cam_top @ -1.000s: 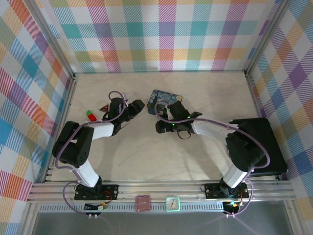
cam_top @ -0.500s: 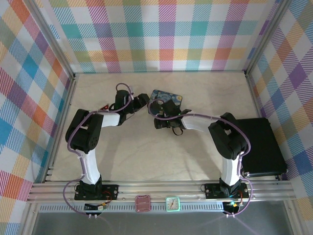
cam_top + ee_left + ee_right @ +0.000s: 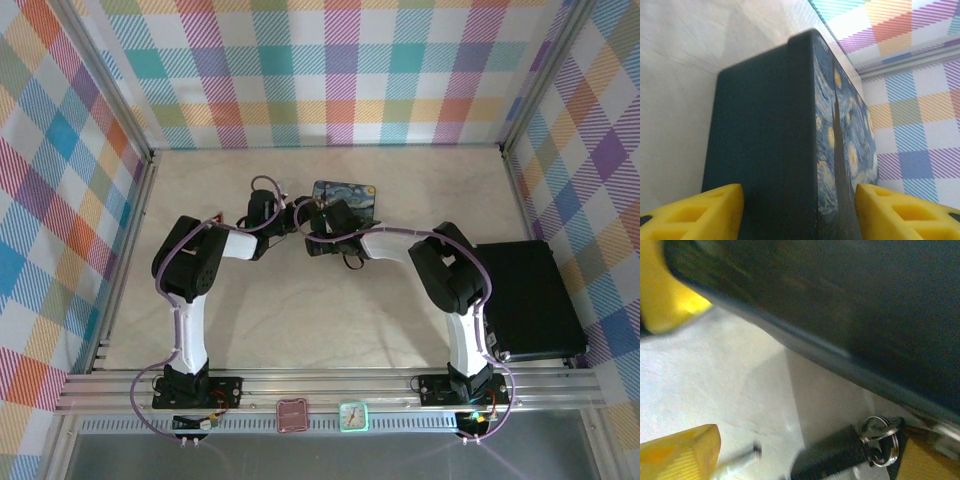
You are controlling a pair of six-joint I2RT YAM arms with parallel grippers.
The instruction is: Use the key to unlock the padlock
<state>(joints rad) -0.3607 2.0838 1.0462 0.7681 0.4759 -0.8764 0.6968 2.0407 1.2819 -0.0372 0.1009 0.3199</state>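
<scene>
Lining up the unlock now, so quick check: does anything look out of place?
Yes. The open left gripper faces the side of the blue starry tin at close range; that tin is no part of unlocking.

A blue painted tin [image 3: 345,198] is sitting on the pale table [image 3: 300,320], just ahead of the left pincer [image 3: 301,208]. A black tray [image 3: 525,300] is lying well off to the right of the right pincer [image 3: 322,225]. A pink square [image 3: 292,414] and a small clock [image 3: 353,415] are resting far behind both pincers.
</scene>
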